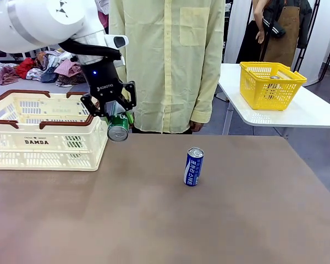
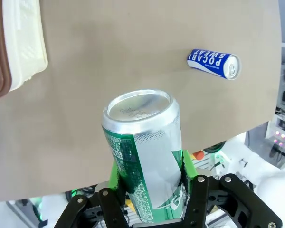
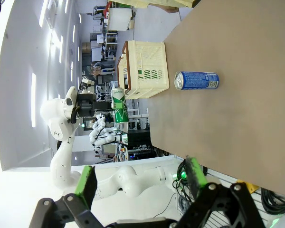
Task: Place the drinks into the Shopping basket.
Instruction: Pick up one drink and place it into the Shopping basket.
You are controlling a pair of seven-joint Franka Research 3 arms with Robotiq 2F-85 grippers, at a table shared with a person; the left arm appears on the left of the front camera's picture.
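Observation:
My left gripper is shut on a green drink can, held in the air just right of the Shopping basket, above the table. In the left wrist view the green can sits between the green pads, silver bottom pointing away. A blue drink can stands upright near the table's middle; it also shows in the left wrist view and the right wrist view. My right gripper is open with nothing between its fingers, off the table's near edge.
A person in a pale yellow shirt stands at the far table edge. A smaller yellow basket sits on a white side table at the back right. The brown tabletop is bare in front.

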